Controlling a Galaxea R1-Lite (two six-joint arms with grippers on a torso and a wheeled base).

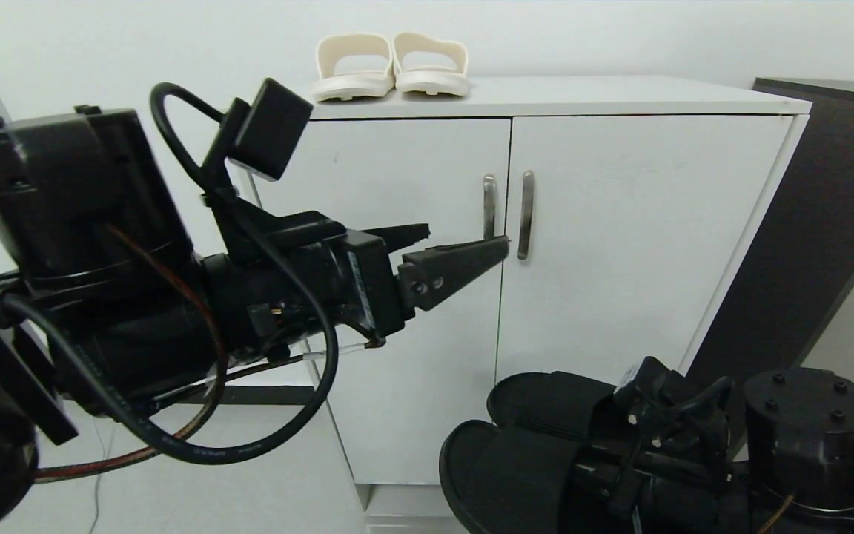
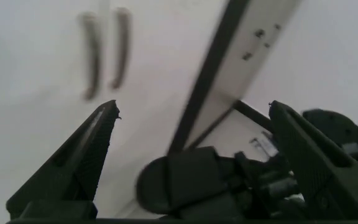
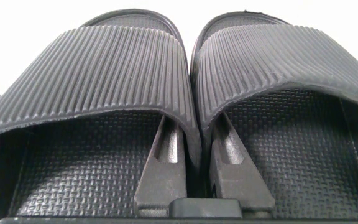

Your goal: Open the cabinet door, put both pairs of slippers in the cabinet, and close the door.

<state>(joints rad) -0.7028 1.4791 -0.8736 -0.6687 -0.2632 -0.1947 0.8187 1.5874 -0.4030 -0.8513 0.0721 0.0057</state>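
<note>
The white cabinet (image 1: 620, 259) is standing with both doors shut, its two metal handles (image 1: 525, 213) side by side at the middle. The cream slippers (image 1: 391, 67) are sitting as a pair on its top. The black slippers (image 1: 538, 437) are hanging low before the right door, their inner walls pinched together by the right gripper (image 3: 194, 121). The left gripper (image 1: 464, 237) is hovering with its fingers spread wide, one tip just beside the left door's handle.

You're looking at an all-black left arm (image 1: 101, 245) w/ glossy housing, a thick black cable (image 1: 204, 454) looping beneath beside a thinner red-brown wire (image 1: 101, 461), and a square cam block (image 1: 271, 127) sitting on a bracket. The left gripper (image 1: 467, 234) is showing tapered, ridged fingers (image 2: 82, 158) w/ two small screws at one base. The right arm's round joint cap (image 1: 811, 415) is showing several screw holes.
</note>
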